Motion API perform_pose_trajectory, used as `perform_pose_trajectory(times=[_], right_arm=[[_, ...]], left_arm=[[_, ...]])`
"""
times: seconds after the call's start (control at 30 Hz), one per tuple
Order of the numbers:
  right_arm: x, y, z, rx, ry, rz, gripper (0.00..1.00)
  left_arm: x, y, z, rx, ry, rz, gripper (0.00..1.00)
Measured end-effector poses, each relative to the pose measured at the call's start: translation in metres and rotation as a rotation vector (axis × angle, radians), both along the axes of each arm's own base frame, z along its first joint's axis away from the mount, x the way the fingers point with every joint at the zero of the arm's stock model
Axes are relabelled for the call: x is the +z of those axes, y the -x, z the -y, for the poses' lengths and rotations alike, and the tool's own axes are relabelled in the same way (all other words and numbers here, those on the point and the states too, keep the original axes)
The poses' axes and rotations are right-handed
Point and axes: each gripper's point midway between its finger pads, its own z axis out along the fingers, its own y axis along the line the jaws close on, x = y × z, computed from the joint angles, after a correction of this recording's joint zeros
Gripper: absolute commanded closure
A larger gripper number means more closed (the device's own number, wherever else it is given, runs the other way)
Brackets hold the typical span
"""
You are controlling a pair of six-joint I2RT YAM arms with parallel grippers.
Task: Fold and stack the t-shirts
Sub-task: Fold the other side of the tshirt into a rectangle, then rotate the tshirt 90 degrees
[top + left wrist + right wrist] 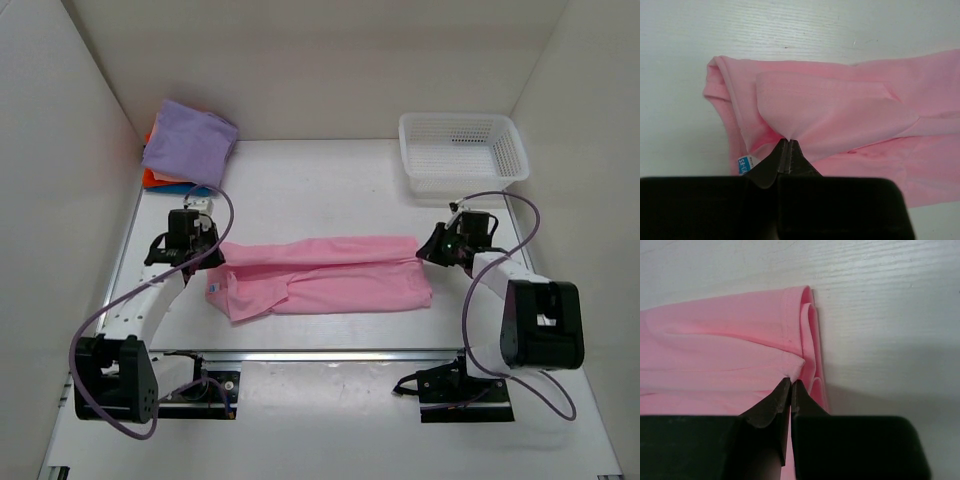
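Folded lengthwise into a long band across the middle of the counter [320, 190]: the pink shirt [325, 275], collar end to the left, hem end to the right. Pinched at both ends.

At the left end, left hand [788, 143] closed tight on a raised fold of cloth near the collar, nothing but fabric in the pinch, the fold lifted a little off the layers below. Just beside the pinch, a small white label [743, 165] with blue print, partly hidden behind the hand.

At the right end, right hand [791, 383] clamped the same way, jaws all but touching, gripping a corner of the upper layer at the stitched hem. Below that corner, the other layers curled at the edge and resting on the counter.

In the far left corner, well apart from the pink shirt, a stack of folded shirts: lavender shirt [190, 143] on top, orange shirt [150, 178] and blue shirt [197, 189] showing only as slivers beneath.

In the far right corner, a white mesh basket [462, 152].
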Motion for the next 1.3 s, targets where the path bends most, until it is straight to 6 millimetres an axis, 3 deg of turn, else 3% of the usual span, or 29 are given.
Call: perform_pose_trajectory(times=[0.13,0.2,0.23,0.27,0.3,0.33,0.37,0.43,0.57,0.6,0.7,0.8,0.9,0.97,1.07,1.1,1.17,1.3], right_arm=[[0.01,0.014,-0.002,0.001,-0.002,0.04,1.0],[0.014,0.017,-0.003,0.0,-0.003,0.054,0.94],[0.015,0.019,-0.002,-0.004,-0.005,0.055,0.85],[0.014,0.021,-0.001,-0.009,-0.008,0.048,0.76],[0.013,0.024,0.0,-0.017,-0.01,0.036,0.72],[0.012,0.027,0.002,-0.024,-0.009,0.022,0.67],[0.012,0.03,0.004,-0.033,-0.006,0.012,0.61],[0.014,0.035,0.007,-0.047,0.005,0.005,0.58],[0.031,0.034,0.011,-0.05,0.04,0.064,0.6],[0.035,0.032,0.01,-0.041,0.045,0.076,0.65],[0.047,0.016,0.002,0.012,0.059,0.106,1.0],[0.051,-0.006,-0.011,0.08,0.058,0.121,1.0],[0.036,-0.023,-0.03,0.161,0.057,0.077,1.0],[0.018,-0.029,-0.041,0.203,0.051,0.027,1.0],[-0.007,-0.024,-0.048,0.23,0.045,-0.056,1.0],[-0.015,-0.019,-0.048,0.231,0.043,-0.091,1.0],[-0.028,-0.01,-0.049,0.221,0.031,-0.158,0.99],[-0.029,-0.005,-0.048,0.171,0.03,-0.217,1.0]], left_arm=[[0.003,0.01,-0.002,0.015,-0.003,0.014,1.0],[0.004,0.012,-0.003,0.018,-0.002,0.017,1.0],[0.004,0.014,-0.003,0.019,-0.001,0.015,1.0],[0.002,0.016,-0.003,0.02,-0.001,0.01,0.95],[0.001,0.018,-0.003,0.02,-0.002,0.004,0.8],[-0.002,0.021,-0.003,0.02,-0.002,-0.008,0.74],[-0.004,0.024,-0.003,0.021,-0.002,-0.02,0.73],[-0.006,0.027,-0.003,0.028,0.002,-0.036,0.71],[0.001,0.028,0.002,0.041,0.027,-0.013,0.77],[0.004,0.028,0.005,0.04,0.037,-0.004,0.8],[0.009,0.028,0.02,0.022,0.07,0.01,0.85],[0.006,0.028,0.039,-0.008,0.103,-0.005,0.88],[-0.015,0.029,0.056,-0.034,0.109,-0.076,0.91],[-0.042,0.032,0.063,-0.047,0.092,-0.17,0.95],[-0.075,0.034,0.069,-0.048,0.064,-0.3,0.98],[-0.081,0.03,0.074,-0.049,0.061,-0.334,0.99],[-0.078,0.004,0.082,-0.056,0.058,-0.331,0.99],[-0.079,-0.056,0.102,-0.082,0.053,-0.343,1.0]])
